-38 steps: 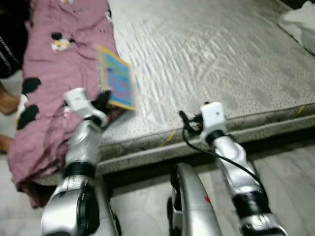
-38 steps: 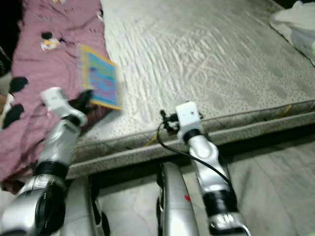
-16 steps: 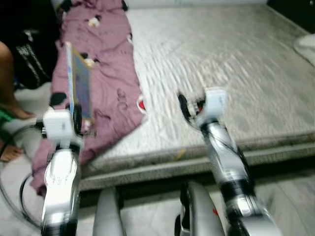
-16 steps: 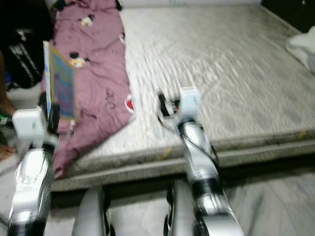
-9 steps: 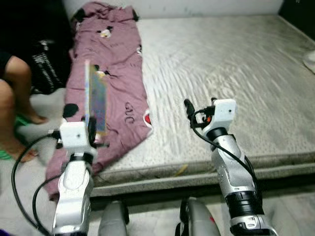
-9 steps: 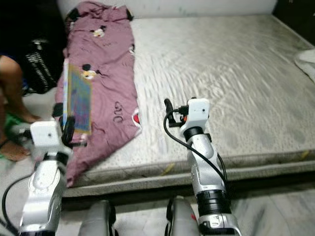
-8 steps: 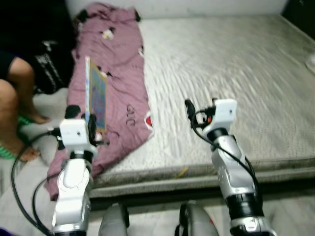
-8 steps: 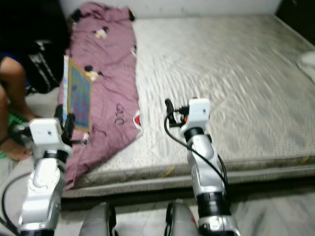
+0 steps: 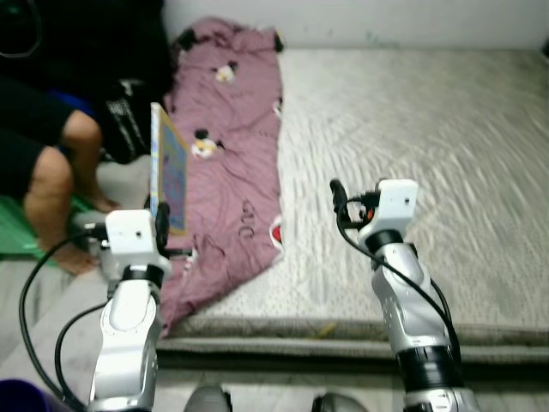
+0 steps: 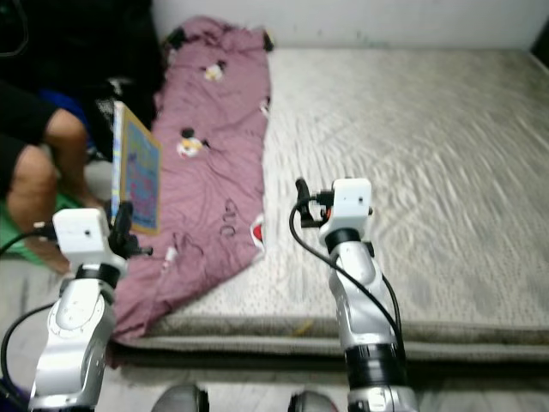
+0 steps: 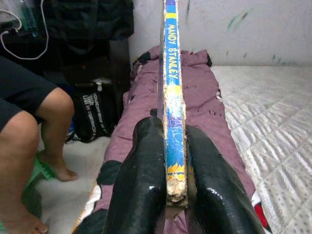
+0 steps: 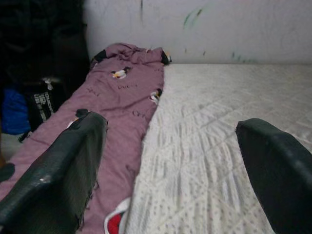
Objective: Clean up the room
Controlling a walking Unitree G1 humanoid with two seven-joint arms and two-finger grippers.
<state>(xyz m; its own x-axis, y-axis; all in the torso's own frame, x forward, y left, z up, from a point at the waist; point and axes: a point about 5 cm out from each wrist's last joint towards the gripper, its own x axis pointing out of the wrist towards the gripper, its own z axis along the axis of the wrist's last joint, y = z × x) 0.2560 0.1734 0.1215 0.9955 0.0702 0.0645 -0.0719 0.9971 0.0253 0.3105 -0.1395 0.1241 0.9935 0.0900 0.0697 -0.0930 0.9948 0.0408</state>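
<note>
The thin blue-and-yellow hardcover book (image 9: 168,178) stands on end in my left gripper (image 11: 168,161), clamped by its lower edge between the two black fingers (image 11: 144,161). In the left wrist view the worn spine runs straight away from the fingers, so the book's long axis is across the level gripper and points up. Taking the grey quilted mattress (image 10: 412,146) as landmark: the book is held over its left edge, above the mauve cartoon-print blanket (image 10: 210,154) that runs along that left side and droops over the near corner.

The left arm already carries the book, so any set-down falls to it. I judge the destination lies away from the mattress, and it is not in view.

My right gripper (image 12: 168,161) hovers over the near middle of the mattress, fingers wide apart, empty.

A seated person's bare leg (image 9: 60,184) and a black bag (image 11: 95,109) lie left of the mattress, near the book. I judge these the clearance concern.
</note>
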